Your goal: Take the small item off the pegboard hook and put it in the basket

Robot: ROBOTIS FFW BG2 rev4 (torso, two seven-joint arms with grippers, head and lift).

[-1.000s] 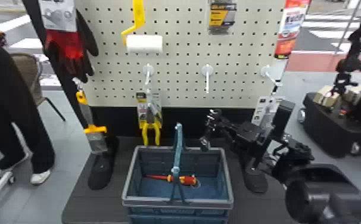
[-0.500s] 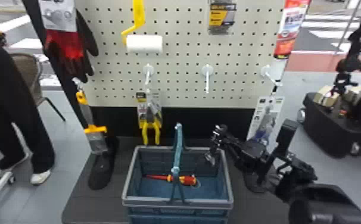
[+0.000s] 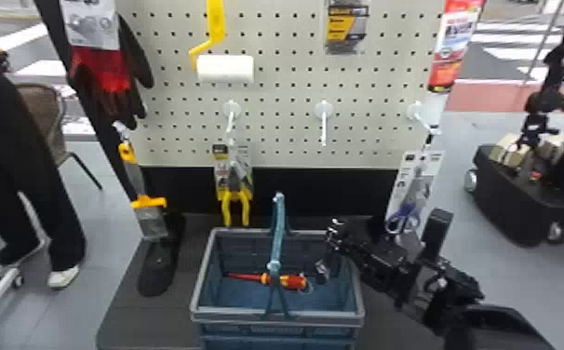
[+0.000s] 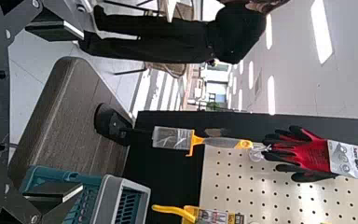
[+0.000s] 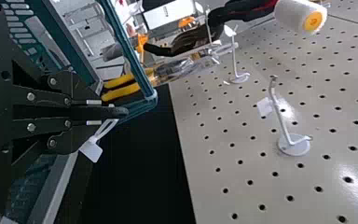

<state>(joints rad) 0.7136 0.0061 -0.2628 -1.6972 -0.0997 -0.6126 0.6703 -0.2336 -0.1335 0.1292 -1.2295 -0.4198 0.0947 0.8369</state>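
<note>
The right end effector, closed on the small item, held it over the basket's three-o'clock side, probably to clear the handle; the left end effector stood open.

**Right gripper closed, left gripper spread wide**

The robot's right arm extended from the head view's lower right corner, slanting up and inward, with its gripper at the inner end. In the right wrist view, the flat black fingers lay close together, side by side. In the left wrist view, the two fingers stood far apart.
</note>
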